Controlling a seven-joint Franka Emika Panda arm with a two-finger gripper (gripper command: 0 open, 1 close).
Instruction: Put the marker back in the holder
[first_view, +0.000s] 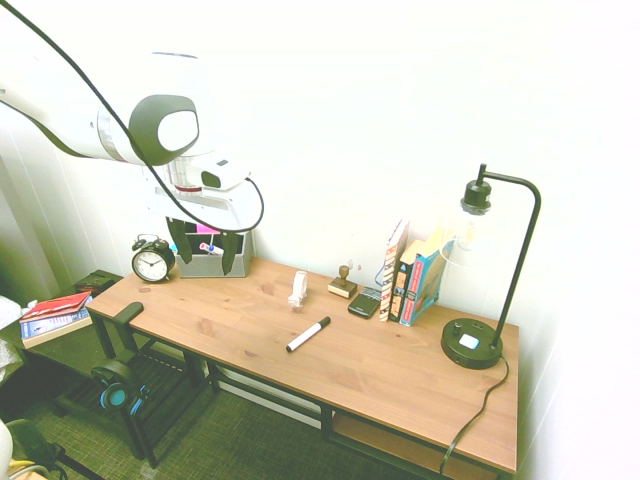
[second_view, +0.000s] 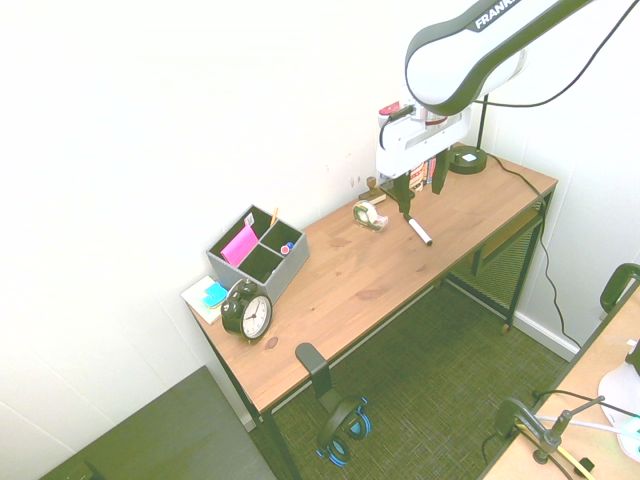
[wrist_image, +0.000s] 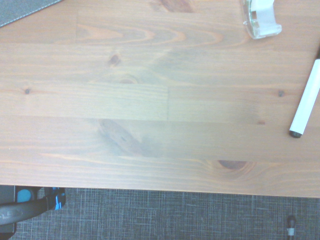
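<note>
**Marker not yet picked up**

Nothing of the task looks done. The marker (first_view: 308, 334) lies flat on the bench (first_view: 400, 380), roughly midway from front to back, about mid-length. The gripper (second_view: 411, 195) hangs above the bench with its fingers apart and empty; how near it stands to the marker I cannot tell. Grasping, carrying and dropping in all remain.

Just behind the marker stands a tape dispenser (first_view: 298, 288), then a stamp (first_view: 343, 283) and books (first_view: 412, 275). The holder (first_view: 212, 252) sits at the far back corner beside a clock (first_view: 153, 260), well apart. The bench between looks bare.
</note>
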